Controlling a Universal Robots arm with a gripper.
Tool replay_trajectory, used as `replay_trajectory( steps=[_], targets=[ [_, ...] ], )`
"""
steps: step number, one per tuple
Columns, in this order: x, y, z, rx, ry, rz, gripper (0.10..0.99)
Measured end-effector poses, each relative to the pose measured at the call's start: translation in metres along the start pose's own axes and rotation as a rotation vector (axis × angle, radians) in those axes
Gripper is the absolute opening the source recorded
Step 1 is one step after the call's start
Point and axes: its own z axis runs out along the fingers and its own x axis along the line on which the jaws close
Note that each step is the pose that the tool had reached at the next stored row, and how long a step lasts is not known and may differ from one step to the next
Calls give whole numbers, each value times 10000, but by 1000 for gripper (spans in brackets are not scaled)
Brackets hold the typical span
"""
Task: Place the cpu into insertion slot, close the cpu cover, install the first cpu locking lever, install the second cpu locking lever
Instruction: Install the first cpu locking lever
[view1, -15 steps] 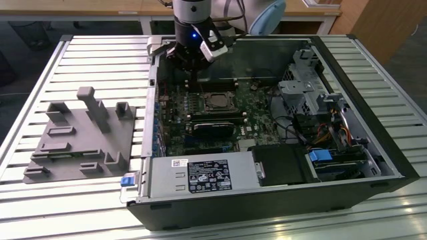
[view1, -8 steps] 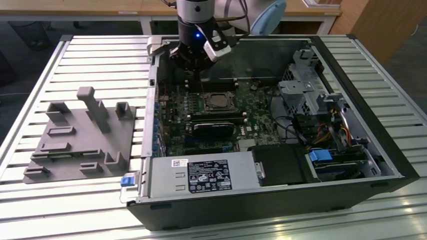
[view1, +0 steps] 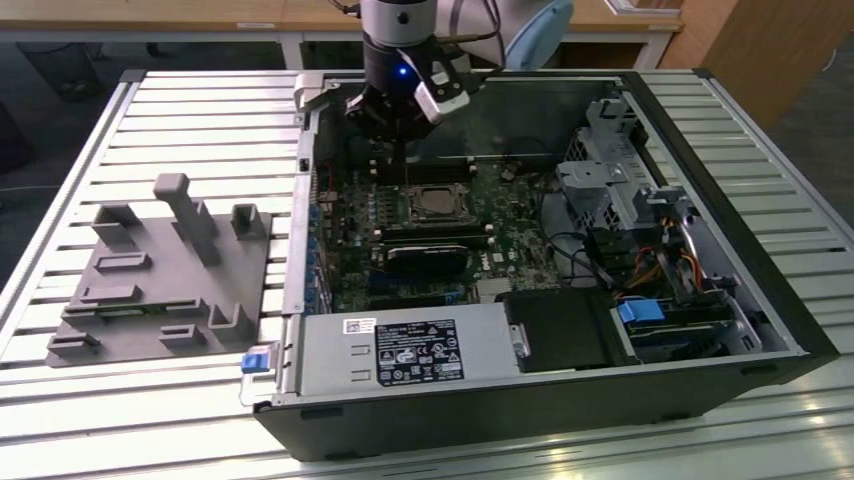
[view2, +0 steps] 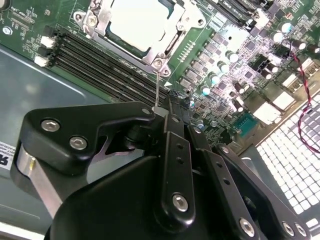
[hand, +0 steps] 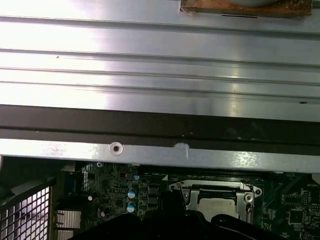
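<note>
The cpu (view2: 136, 21) lies in the insertion slot (view1: 434, 204) on the green motherboard, its pale metal top showing. The cpu cover (view2: 146, 54) lies flat around it as a silvery frame. A thin wire locking lever (view2: 157, 85) runs from the cover's corner to my gripper (view2: 161, 108), whose black fingers (view2: 175, 150) are shut together on the lever's end. In the exterior view my gripper (view1: 396, 160) hangs inside the open computer case just behind the slot. The first wrist view shows the cpu (hand: 220, 202) under the cover, close to the case's back wall.
Long black memory slots (view2: 100, 62) run beside the socket. A black block (view1: 427, 258) sits in front of the socket, a drive cage (view1: 607, 185) at the exterior view's right, and a power supply (view1: 400, 355) at the front. A grey fixture (view1: 160, 270) rests on the slatted table.
</note>
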Motion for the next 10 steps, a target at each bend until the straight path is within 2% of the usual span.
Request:
replay_trajectory(
  steps=[10],
  targets=[
    [-57, -2, 4, -1, 0, 0, 106]
  ],
)
